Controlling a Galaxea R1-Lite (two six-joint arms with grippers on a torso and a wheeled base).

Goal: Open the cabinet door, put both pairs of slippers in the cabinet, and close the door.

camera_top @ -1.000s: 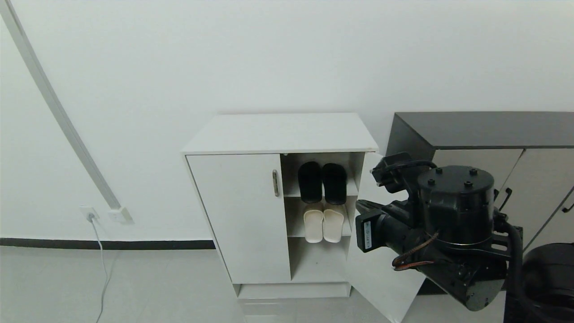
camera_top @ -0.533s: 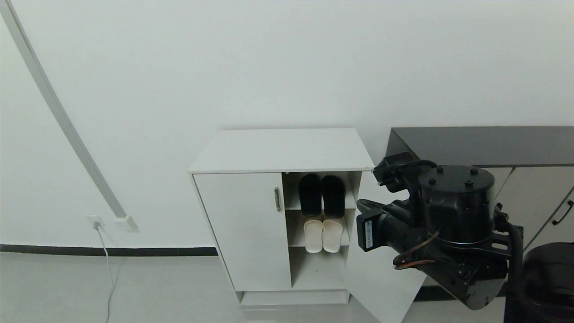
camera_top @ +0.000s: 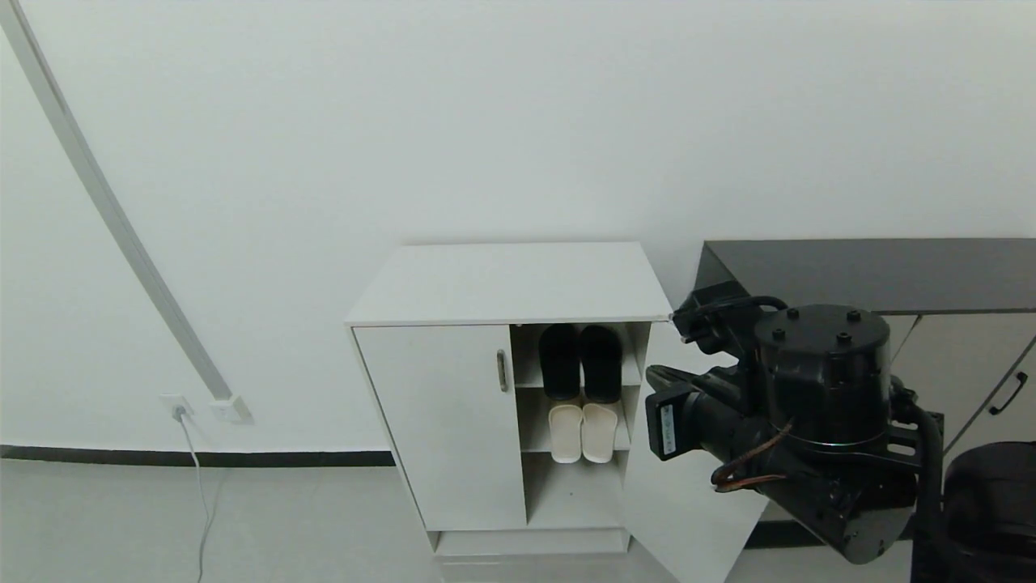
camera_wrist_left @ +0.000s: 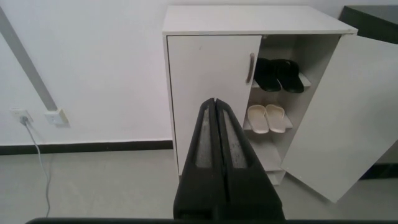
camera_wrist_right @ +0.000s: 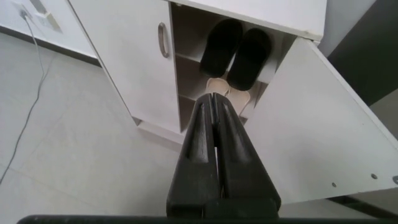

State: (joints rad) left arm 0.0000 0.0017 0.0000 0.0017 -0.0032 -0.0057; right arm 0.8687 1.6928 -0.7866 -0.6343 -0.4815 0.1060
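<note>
The white cabinet (camera_top: 510,279) stands against the wall with its left door (camera_top: 441,421) closed and its right door (camera_top: 688,494) swung open. A black pair of slippers (camera_top: 580,360) stands on the top shelf. A white pair (camera_top: 581,421) sits on the shelf below. My right arm (camera_top: 801,405) hangs in front of the open door. My right gripper (camera_wrist_right: 212,97) is shut and empty, pointing at the open compartment, with the black slippers (camera_wrist_right: 236,53) beyond it. My left gripper (camera_wrist_left: 214,101) is shut and empty, some way back from the cabinet (camera_wrist_left: 249,18).
A dark-topped cabinet (camera_top: 866,271) stands to the right of the white one. A wall socket with a hanging cable (camera_top: 182,409) and a slanted conduit (camera_top: 105,202) are on the left wall. Bare grey floor (camera_top: 202,518) lies in front.
The whole head view has shifted: the cabinet sits lower and looks a little smaller, so the camera has moved. Slippers and doors stand as before.
</note>
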